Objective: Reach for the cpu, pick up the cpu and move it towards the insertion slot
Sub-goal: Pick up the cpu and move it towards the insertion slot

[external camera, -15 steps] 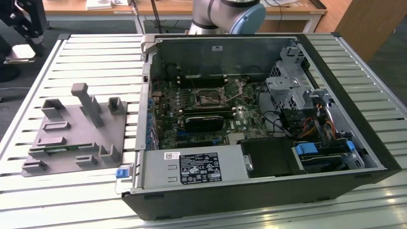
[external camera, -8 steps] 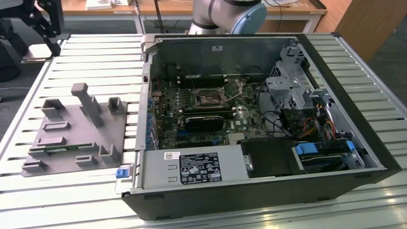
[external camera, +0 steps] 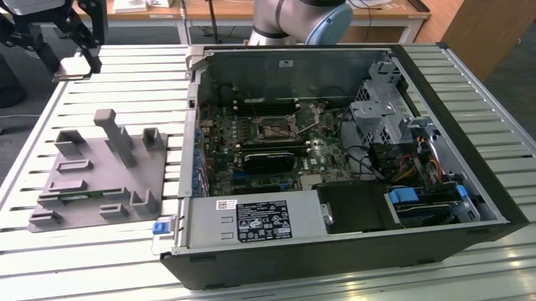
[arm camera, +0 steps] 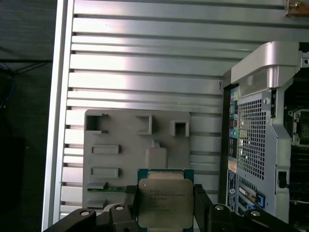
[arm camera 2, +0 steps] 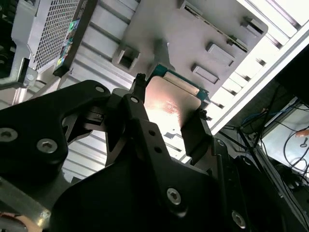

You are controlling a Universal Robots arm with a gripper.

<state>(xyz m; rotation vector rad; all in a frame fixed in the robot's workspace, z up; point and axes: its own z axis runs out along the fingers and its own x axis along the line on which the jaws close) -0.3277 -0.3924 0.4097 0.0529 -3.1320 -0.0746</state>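
While the open computer case (external camera: 435,207) lies on its side on the slatted metal table (external camera: 92,251), its interior faces up in the exterior view and holds the green motherboard (external camera: 251,150), a silver power supply block (external camera: 251,221), a metal drive cage (external camera: 381,119) and bundled cables (external camera: 402,166). Near the middle of that board sits the insertion slot (external camera: 275,130), a square metal-framed socket with a dark centre, and just below it a black rectangular heatsink block (external camera: 268,160). Beside the case, toward the exterior view's left, a grey parts holder (external camera: 100,179) rests on the table, its raised pockets and posts standing up; a narrow green memory stick (external camera: 71,195) lies in one of its slots. High above the table's far corner hangs the gripper (external camera: 75,53). In both wrist views its black fingers (arm camera: 200,205) clamp the cpu (arm camera: 165,203) by two opposite edges, the silvery lid showing between them, lifted well above the holder.
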